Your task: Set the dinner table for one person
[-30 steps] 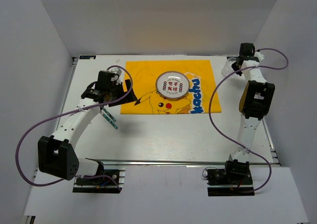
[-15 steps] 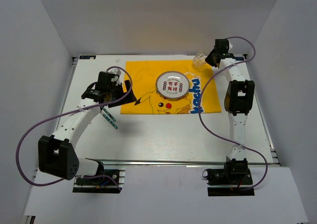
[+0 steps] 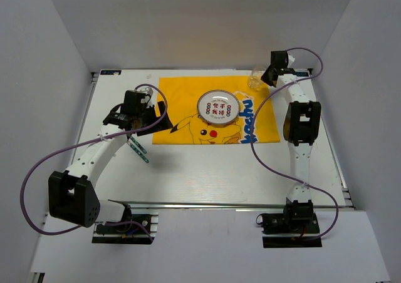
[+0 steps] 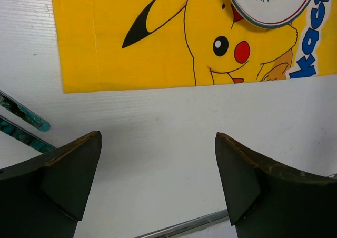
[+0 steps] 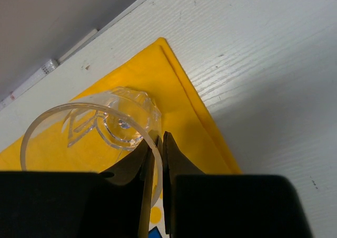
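Right wrist view: a clear faceted plastic cup (image 5: pixel 89 127) is pinched by its rim in the narrowed right end effector (image 5: pixel 158 139). It is held base-down over the far right corner of the yellow cartoon-printed cloth placemat (image 5: pixel 179 111), which is spread on the white rectangular surface (image 5: pixel 263 64). The left end effector (image 4: pixel 157 138) is held wide, well apart. Counted: one cup, one round printed plate (image 3: pixel 217 108), two teal chopsticks (image 3: pixel 139 150).

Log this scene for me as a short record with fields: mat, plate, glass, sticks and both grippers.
mat: yellow, flat on table, far centre
plate: on mat, about at its centre
glass: clear, over mat's far right corner
sticks: two, teal, on table left of mat
right gripper: shut on glass rim
left gripper: open, empty, over bare table by mat's near edge
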